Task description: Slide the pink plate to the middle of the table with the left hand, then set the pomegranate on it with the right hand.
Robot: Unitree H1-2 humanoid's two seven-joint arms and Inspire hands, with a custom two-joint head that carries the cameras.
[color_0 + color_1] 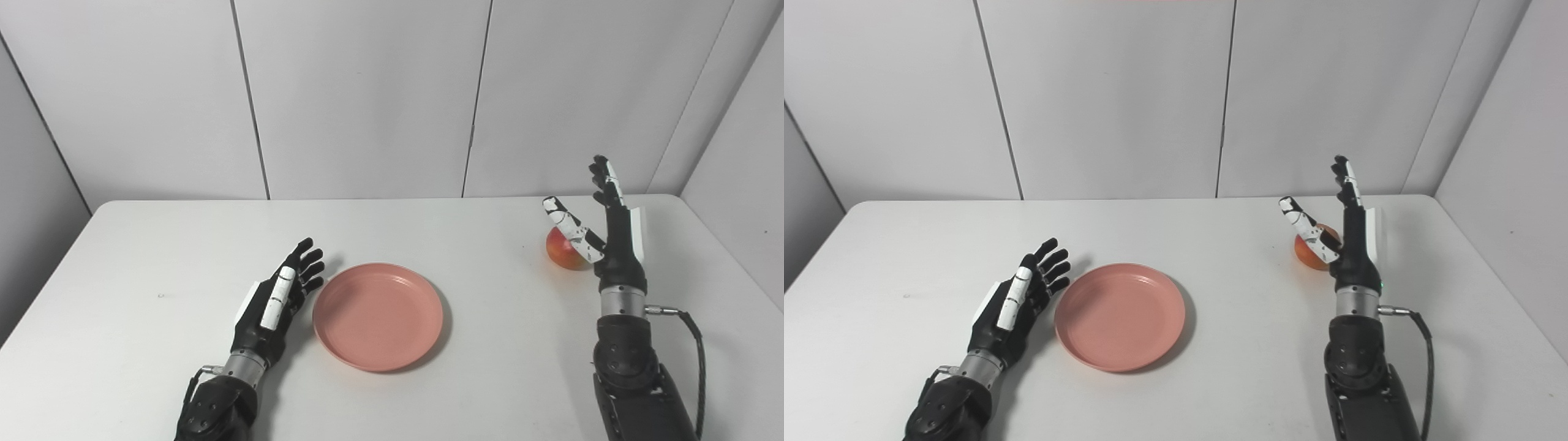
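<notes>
The pink plate point(378, 315) lies near the middle of the table point(153, 245), toward the front edge, and is empty. The left hand point(275, 300) rests spread just beside its left rim, holding nothing. The pomegranate point(565, 250) sits near the far right corner; the right hand point(603, 226) stands open, thumb in front of it, though contact is unclear. The fruit looks firm, round and prone to roll, best cupped around its widest part. The plate seems light, rigid and easily slid.

no readable text, labels or signs
</notes>
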